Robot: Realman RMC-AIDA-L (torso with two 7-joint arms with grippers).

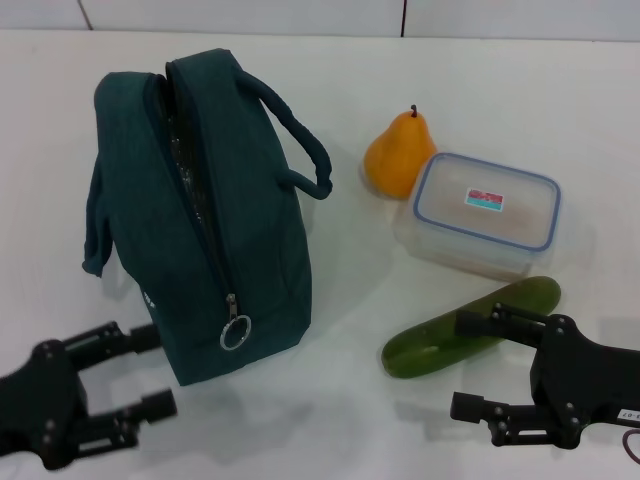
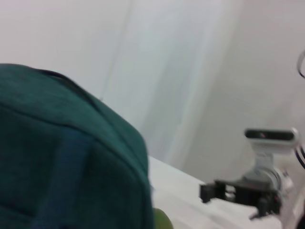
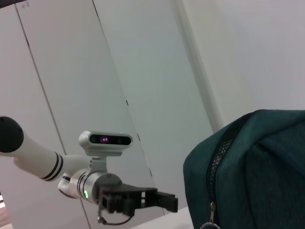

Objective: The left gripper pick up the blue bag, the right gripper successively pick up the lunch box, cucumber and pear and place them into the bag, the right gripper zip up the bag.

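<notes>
Just beyond left end effector (image 1: 150,372): blue bag (image 1: 200,220)

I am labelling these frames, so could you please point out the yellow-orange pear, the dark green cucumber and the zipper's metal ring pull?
yellow-orange pear (image 1: 398,155), head view, on its rounded body.
dark green cucumber (image 1: 432,346), head view, on its thick near half.
metal ring pull (image 1: 235,333), head view, on the ring's rim.

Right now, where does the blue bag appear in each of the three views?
Head view: the blue bag stands left of centre, zipper open.
Left wrist view: it fills the lower left.
Right wrist view: it sits at lower right.
Shared landmark: the white table, visible in all three.
</notes>
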